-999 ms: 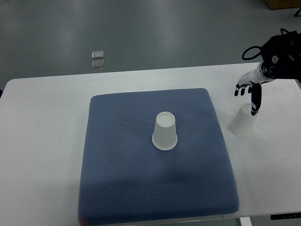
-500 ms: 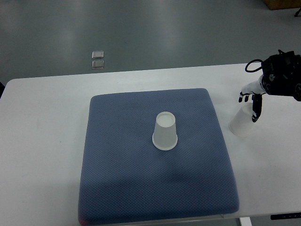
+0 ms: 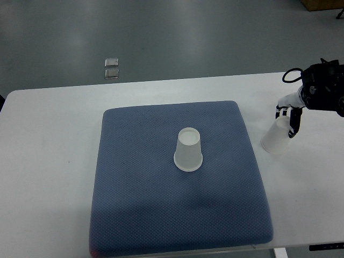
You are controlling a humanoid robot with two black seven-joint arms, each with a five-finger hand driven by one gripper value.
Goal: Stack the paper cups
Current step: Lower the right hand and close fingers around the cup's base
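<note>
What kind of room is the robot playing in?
Probably a lab or test room, not a home. There's a plain white table with a blue pad, a bare grey floor, and the right hand at a paper cup.

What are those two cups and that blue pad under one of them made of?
Both cups, one on the pad and one by the right hand, look like thin matte white paper. The blue pad looks like soft woven fabric, judging by its dotted texture and rounded edges.
</note>
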